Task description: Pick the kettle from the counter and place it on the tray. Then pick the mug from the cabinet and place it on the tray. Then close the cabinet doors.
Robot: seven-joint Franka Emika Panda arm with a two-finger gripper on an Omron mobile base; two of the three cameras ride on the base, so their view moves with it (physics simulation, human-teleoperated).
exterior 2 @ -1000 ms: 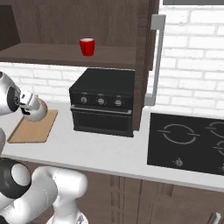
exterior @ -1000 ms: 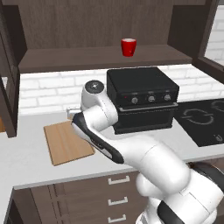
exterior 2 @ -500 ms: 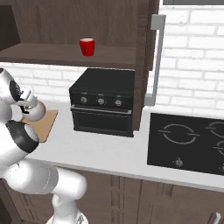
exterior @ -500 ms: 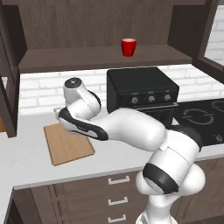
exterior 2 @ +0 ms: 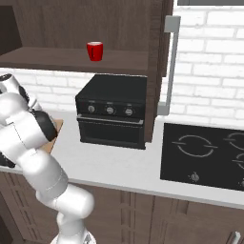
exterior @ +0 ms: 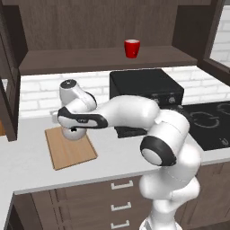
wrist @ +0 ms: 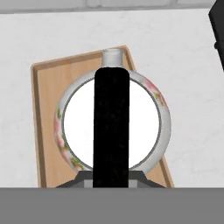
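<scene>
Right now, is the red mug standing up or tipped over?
Standing up. The mug sits upright on the cabinet shelf, its open top facing up.

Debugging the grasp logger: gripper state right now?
Gripper: shut on the kettle by its black handle, over the tray.

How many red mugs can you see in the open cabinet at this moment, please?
1. The red mug stands upright on the cabinet shelf, above the black oven. Shelf ends outside the views may hide others.
</scene>
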